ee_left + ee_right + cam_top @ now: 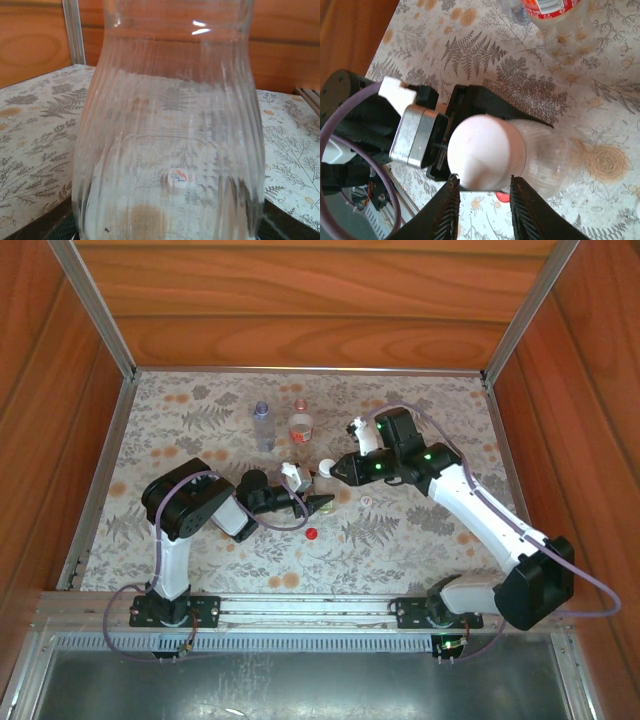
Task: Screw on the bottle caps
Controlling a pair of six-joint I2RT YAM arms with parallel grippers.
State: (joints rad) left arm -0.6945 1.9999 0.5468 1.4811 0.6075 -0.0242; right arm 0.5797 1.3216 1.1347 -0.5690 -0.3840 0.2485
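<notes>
Near the middle of the fern-print table (430, 540): a clear ribbed bottle (170, 125), upright, pinched low on its body between the black fingers of the left gripper (318, 503), which reaches in from 9 o'clock. Carries a white cap (487, 152) on its neck, plain on top, with no print. Any label on the bottle cannot be made out.

Reaching in from 2 o'clock: the right gripper (482, 184), fingers parted at the near side of that cap's rim.

Seen through the bottle's wall in the left wrist view: a small pale cap (176, 179) with a red-and-blue mark on top, too small to read. Lies flat on the table at 3 o'clock of the held bottle, apart from it.

At 6 o'clock of the held bottle, near it: a red cap (312, 533), flat on the cloth.

Farther back, at about 11 o'clock: a bottle with a red-and-white label (300, 427), standing. Shows white lettering on the red band, cropped in the right wrist view and not legible. Just at its 9 o'clock: a bluish bottle (263, 425), also standing.
</notes>
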